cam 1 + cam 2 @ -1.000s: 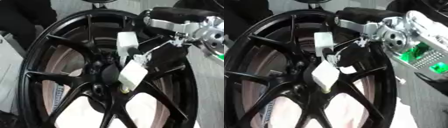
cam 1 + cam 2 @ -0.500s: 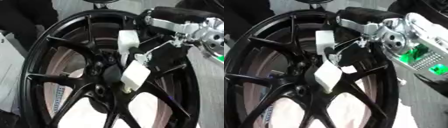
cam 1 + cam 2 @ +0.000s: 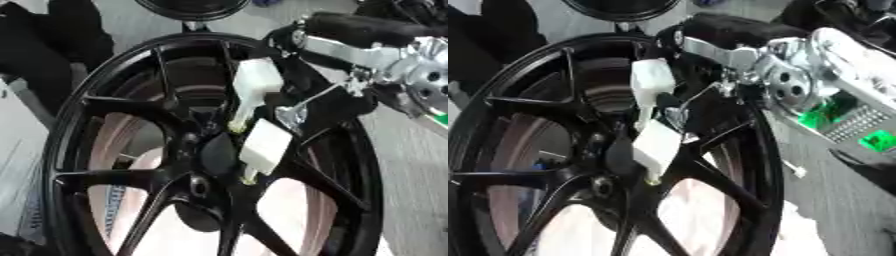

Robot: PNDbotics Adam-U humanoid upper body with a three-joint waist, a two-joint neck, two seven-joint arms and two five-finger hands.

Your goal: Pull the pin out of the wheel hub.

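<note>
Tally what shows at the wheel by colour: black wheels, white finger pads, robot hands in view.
Black wheel: 1
White finger pads: 2
Robot hand, the right hand, reaching in at the hub: 1
Total: 4

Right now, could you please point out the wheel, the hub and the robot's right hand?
wheel (image 3: 61, 150), left eye view, left rim.
hub (image 3: 217, 152), left eye view, centre cap.
right hand (image 3: 655, 145), right eye view, white fingertip.

Black arm, silver joint, seemingly white fingers (image 3: 263, 145)
</note>
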